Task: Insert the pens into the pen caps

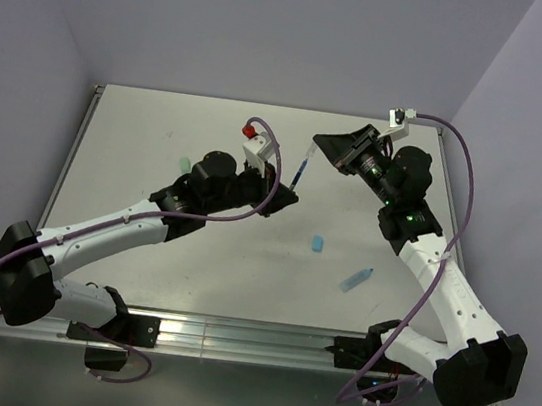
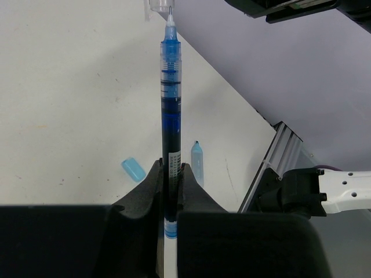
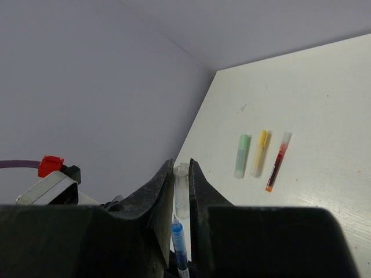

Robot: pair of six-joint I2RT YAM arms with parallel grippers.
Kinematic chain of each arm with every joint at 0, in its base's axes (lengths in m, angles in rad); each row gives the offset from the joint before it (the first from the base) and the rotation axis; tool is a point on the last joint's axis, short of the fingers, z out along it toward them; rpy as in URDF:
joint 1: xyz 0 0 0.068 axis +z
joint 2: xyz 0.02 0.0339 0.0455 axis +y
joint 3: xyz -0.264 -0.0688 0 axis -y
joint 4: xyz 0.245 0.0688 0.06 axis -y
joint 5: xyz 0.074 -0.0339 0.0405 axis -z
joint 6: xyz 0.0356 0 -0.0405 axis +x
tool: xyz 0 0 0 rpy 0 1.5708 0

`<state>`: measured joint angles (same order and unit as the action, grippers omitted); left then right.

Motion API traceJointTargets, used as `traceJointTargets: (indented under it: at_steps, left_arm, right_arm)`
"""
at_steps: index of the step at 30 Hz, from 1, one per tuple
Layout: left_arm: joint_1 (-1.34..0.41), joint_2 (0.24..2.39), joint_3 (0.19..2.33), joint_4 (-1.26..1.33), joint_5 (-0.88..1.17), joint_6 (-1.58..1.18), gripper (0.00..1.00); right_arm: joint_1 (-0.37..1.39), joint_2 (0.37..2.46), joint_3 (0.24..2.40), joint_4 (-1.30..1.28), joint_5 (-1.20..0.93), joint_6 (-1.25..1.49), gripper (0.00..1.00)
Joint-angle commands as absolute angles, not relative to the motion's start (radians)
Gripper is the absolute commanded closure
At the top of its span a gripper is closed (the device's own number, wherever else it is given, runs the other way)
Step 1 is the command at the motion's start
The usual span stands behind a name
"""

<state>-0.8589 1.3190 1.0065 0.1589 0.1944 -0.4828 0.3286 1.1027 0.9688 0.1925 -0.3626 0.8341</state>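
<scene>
Right wrist alone shows red pen, right fingers pinching clear cap, left fingers clamping blue pen

Dark blue pen raised, tip at mouth of clear cap; light blue marker and light blue cap lying apart on table; green marker, yellow marker, red pen side by side.

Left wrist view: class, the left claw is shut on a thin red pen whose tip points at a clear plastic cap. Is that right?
Wrong colour. The left claw is shut on a thin dark blue pen, not a red one, as the left wrist view shows. Its tip does point at the clear plastic cap. The thin red pen lies loose on the table.
</scene>
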Motion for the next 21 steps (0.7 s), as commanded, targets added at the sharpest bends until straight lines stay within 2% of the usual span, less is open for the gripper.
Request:
traceJointTargets:
  at_steps: [1,21]
  left_arm:
    - [-0.865,1.292,1.051,0.183,0.193,-0.466,1.0]
    - [-0.865,1.298,1.052,0.175,0.195,-0.466,1.0]
  right_arm:
    - [0.337,1.098,1.02,0.203,-0.342,0.811,1.0]
    - [0.336,1.091,1.037,0.196,-0.342,0.808,1.0]
